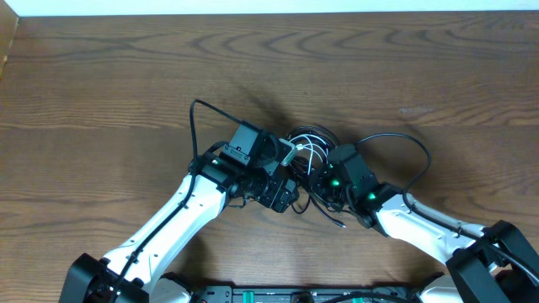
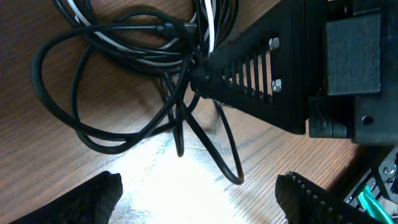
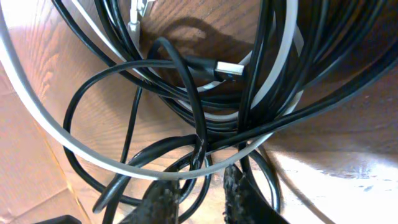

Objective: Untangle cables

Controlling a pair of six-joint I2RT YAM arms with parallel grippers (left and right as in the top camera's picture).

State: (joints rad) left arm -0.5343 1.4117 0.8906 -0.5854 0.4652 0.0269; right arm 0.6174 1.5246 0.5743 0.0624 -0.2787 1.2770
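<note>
Arms reach in from the near edge of the table [image 1: 126,67], the left arm [image 1: 168,220] from the near-left side and the right arm [image 1: 421,225] from the near-right. Their heads meet about mid-table.

The left gripper [image 2: 202,199] is released. Its two fingers [image 2: 102,196] stand wide apart at the bottom of its own view, with only lit wood between them and nothing held. Just ahead of it lie loose loops of the black cable [image 2: 37,68].

The right gripper [image 3: 200,198] comes at the heap from the right with its fingers [image 3: 163,202] drawn close together. A strand of the black cable runs down into the narrow gap, but it is still part open around that strand, and the contact sits at the dark frame edge and is not sharp. In the left wrist view its tip presses into the same bunch.

Both cables lie in one knot just beyond the two grippers, near the middle of the table and well away from the far edge. The white cable [image 3: 283,50] threads through the black coils, one pale arc sweeping just in front of the right gripper's fingers. A metal-tipped plug [image 3: 229,70] on a black end rests inside the coil. A thicker arm wire [image 1: 404,143] arches from the right arm beside the knot.
</note>
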